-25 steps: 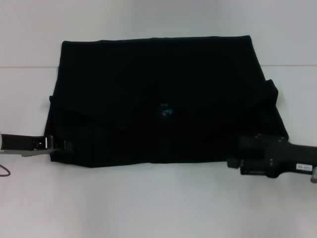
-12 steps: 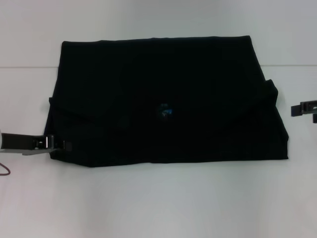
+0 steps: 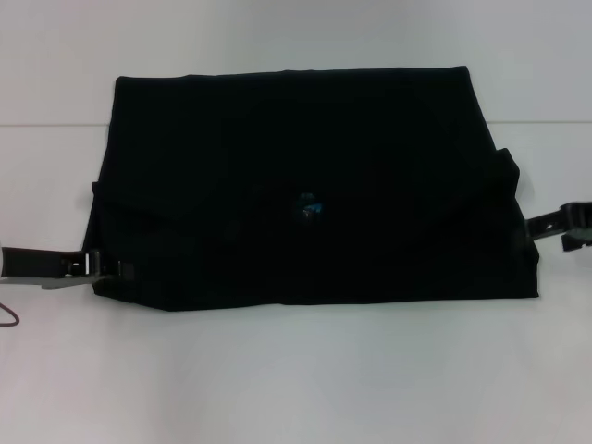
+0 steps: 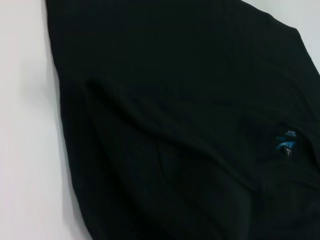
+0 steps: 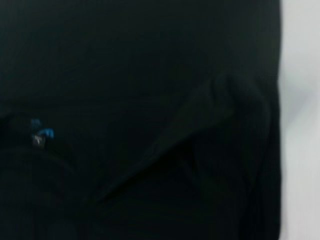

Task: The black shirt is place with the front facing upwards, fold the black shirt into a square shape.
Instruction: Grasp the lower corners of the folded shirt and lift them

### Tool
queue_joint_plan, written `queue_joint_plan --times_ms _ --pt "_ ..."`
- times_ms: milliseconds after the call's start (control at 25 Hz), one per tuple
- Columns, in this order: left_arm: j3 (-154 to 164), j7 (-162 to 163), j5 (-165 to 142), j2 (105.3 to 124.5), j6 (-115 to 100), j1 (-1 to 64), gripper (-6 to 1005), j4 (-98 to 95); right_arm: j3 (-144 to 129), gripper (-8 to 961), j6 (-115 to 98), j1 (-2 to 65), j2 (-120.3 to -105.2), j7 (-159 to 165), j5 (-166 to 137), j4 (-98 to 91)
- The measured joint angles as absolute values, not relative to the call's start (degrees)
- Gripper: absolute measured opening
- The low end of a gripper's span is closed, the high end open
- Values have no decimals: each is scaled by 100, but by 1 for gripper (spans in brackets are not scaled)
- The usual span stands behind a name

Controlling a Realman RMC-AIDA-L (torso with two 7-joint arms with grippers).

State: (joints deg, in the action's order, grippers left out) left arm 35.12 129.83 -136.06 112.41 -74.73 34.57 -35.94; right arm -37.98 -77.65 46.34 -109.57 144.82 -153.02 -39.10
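Note:
The black shirt (image 3: 296, 185) lies flat on the white table (image 3: 296, 379), folded into a wide rectangle with sleeve flaps turned in at both sides. Its small blue neck label (image 3: 307, 207) shows near the middle. Small lettering is visible on the label. My left gripper (image 3: 118, 270) sits low at the shirt's near left corner, touching the cloth edge. My right gripper (image 3: 534, 228) reaches in from the right and meets the shirt's right edge. The left wrist view is filled by the shirt (image 4: 175, 125) and its label (image 4: 286, 145). The right wrist view shows the shirt (image 5: 140, 100) with a folded flap and the label (image 5: 42, 132).
Bare white table surrounds the shirt on all sides, with a wide strip in front. A thin dark cable loop (image 3: 9, 319) lies at the left edge, near the left arm.
The right arm left the shirt's near right corner, swung out to the right, then came back in to the shirt's right edge. The left arm and the shirt have barely moved.

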Motion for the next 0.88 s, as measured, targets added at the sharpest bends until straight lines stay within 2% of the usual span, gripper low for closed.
queue_joint_plan --times_ms 560,880 --pt "3533 13009 -13605 11241 -7476 3466 70 -3595 -4058 941 -7128 4756 -11225 14362 -15309 -3486" --pt "3533 13017 -13605 11241 -7492 3463 69 -3595 -4331 942 -6925 4832 -11279 14414 -15339 -3330"
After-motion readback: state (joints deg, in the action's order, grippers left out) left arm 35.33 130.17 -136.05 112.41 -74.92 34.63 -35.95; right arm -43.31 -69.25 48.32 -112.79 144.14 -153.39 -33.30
